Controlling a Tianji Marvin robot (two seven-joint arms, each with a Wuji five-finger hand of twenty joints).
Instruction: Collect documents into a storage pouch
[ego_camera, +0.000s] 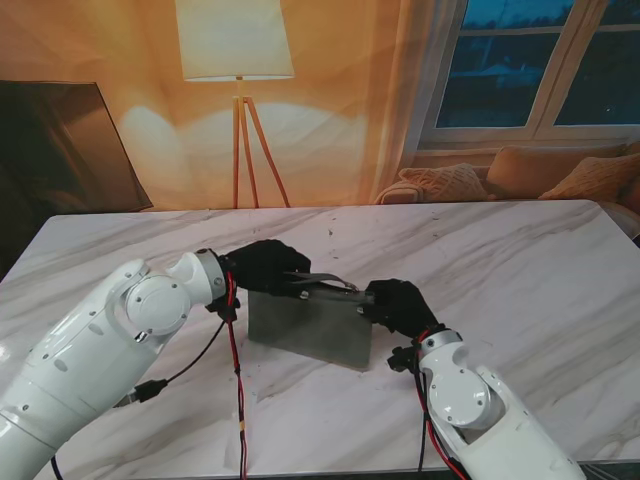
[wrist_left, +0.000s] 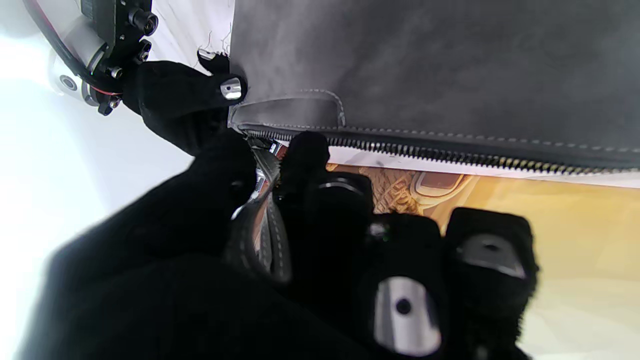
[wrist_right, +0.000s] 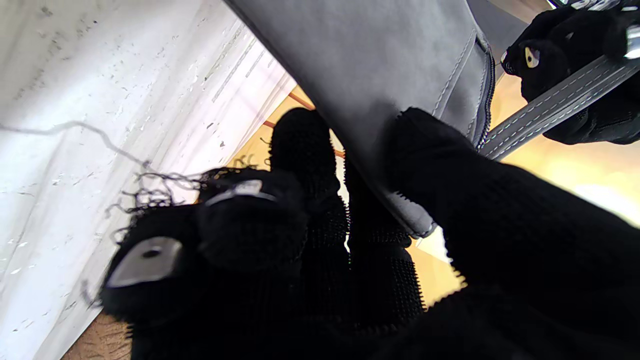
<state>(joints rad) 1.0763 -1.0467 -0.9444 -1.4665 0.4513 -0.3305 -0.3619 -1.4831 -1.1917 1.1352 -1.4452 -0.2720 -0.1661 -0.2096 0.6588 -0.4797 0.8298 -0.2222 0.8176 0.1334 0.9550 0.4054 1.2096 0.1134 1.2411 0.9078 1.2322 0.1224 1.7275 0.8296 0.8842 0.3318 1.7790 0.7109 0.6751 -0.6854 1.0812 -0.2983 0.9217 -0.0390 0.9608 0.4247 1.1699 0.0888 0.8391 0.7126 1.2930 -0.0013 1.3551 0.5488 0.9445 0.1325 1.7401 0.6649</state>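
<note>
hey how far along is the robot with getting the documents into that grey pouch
Done: the grey pouch is held up above the marble table, no loose papers visible. In hand: the right hand pinches one top corner while the left hand grips the zipper strap. Whether documents are inside cannot be told. Left: finish the zipper and release.

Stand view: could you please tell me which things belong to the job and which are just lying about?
Job:
pouch, grey, held up off the table
strap, in the left hand
right hand, gripping the pouch's corner

Lying about:
lamp
sofa cushions
table
</note>
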